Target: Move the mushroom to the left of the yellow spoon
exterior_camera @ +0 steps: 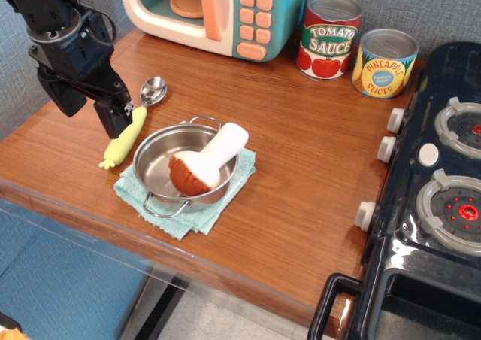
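The mushroom (203, 163) lies tilted in a small steel pot (154, 163), its reddish-brown cap down at the front and its white stem resting over the pot's far right rim. The yellow spoon (129, 133) lies just left of the pot, its pale yellow-green handle pointing toward the front left and its silver bowl (152, 91) toward the back. My gripper (113, 118) hangs over the spoon's handle, to the left of the pot. Its black fingers (119, 108) look close together with nothing seen between them; I cannot tell whether they touch the spoon.
The pot sits on a teal cloth (192, 216). A toy microwave (218, 13), a tomato sauce can (328, 37) and a pineapple can (384, 63) stand at the back. A toy stove (432, 182) fills the right side. The table's front edge (113, 231) is near.
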Robot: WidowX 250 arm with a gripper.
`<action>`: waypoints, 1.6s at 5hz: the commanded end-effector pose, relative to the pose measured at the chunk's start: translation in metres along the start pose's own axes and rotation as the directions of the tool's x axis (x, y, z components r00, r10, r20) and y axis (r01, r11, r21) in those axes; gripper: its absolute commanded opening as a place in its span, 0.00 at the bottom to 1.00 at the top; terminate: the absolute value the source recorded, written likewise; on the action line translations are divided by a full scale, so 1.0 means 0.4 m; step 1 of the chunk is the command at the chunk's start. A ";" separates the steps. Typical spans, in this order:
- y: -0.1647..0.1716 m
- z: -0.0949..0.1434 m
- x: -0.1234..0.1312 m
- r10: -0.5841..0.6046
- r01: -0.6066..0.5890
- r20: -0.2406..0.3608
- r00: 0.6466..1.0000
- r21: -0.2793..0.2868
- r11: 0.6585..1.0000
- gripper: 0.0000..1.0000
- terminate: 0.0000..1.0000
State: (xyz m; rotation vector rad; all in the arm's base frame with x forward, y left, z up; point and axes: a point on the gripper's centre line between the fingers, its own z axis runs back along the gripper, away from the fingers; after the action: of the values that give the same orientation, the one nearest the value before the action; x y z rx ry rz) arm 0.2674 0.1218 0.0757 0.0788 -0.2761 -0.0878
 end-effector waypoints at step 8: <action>-0.297 -0.024 0.194 -0.324 0.317 -0.042 0.945 -0.133 0.939 1.00 0.00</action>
State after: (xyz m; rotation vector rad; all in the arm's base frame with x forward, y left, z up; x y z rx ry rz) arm 0.3343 -0.0002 0.0621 -0.0100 -0.1490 -0.4172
